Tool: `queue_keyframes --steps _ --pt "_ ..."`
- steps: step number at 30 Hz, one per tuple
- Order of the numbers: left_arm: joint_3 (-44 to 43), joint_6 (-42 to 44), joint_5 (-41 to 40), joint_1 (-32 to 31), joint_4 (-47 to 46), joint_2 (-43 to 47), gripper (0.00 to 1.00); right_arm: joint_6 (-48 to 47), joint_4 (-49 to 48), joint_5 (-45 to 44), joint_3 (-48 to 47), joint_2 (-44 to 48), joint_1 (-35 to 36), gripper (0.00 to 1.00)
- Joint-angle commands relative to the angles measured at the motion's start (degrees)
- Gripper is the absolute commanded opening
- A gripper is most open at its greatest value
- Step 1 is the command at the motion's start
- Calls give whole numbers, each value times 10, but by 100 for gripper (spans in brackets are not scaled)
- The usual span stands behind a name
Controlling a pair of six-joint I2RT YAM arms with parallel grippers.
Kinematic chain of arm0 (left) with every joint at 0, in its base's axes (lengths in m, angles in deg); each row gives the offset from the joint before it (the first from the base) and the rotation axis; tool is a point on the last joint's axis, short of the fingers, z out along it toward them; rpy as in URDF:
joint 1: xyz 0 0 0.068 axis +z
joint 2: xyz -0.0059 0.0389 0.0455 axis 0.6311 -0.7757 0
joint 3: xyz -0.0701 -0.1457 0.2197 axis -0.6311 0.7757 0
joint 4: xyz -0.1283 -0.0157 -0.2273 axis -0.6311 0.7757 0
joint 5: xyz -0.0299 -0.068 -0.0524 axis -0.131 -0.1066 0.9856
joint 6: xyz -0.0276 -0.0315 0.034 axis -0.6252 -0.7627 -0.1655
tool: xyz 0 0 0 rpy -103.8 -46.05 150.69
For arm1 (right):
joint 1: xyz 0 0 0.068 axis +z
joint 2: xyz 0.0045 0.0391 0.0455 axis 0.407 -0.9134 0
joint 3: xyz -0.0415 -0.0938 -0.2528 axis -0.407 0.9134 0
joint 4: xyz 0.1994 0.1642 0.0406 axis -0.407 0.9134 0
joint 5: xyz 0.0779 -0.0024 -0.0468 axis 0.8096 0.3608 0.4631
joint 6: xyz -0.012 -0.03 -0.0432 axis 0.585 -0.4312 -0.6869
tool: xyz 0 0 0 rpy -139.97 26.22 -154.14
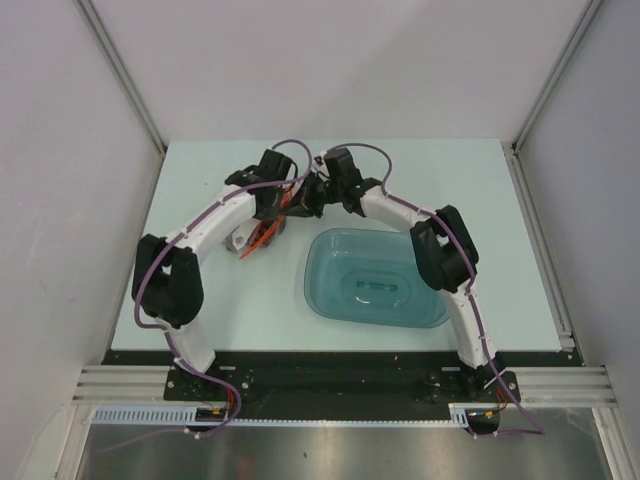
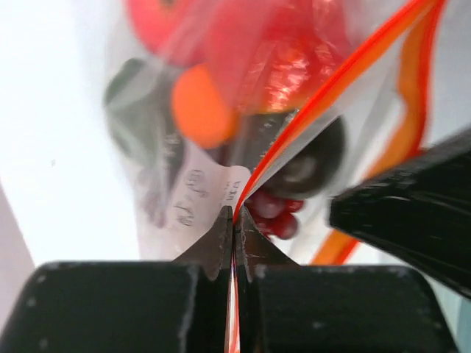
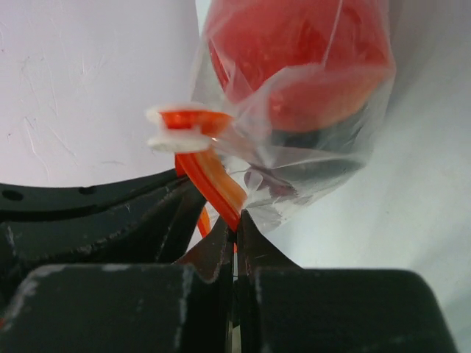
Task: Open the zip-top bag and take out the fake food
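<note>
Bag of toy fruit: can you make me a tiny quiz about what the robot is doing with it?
1. True or false: the fruit is inside the bag.
2. What does the left gripper pinch? A) a spoon B) the zip strip C) nothing
3. How many grippers grip the strip?

Key:
1. True.
2. B.
3. Two. The right gripper pinches it too.
</note>
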Motion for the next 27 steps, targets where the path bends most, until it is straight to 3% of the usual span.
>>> queue_keyframes --steps 1,7,14,18,20,21,24,25,27 --pt "2 -34 -85 38 26 48 0 -37 37 21 -87 -44 6 0" --pt "20 -65 -133 72 44 70 0 -37 70 36 -183 -114 17 0" --pt "-38 -60 -160 95 49 58 0 -65 148 8 -261 -148 22 0" --pt "-79 -58 -123 129 66 28 0 -65 176 4 -333 -191 21 0" --pt "-87 -52 -95 130 56 24 0 -70 206 4 -362 -202 22 8" --pt "-84 -37 -39 128 47 26 0 -78 212 1 -360 -193 21 11" --pt "-53 -28 62 121 13 44 0 -109 232 -17 -345 -155 20 26" --pt "-44 -28 87 121 6 54 0 -121 254 -31 -345 -147 16 35" --pt "-20 -43 116 121 -6 63 0 -145 293 -47 -345 -130 15 43"
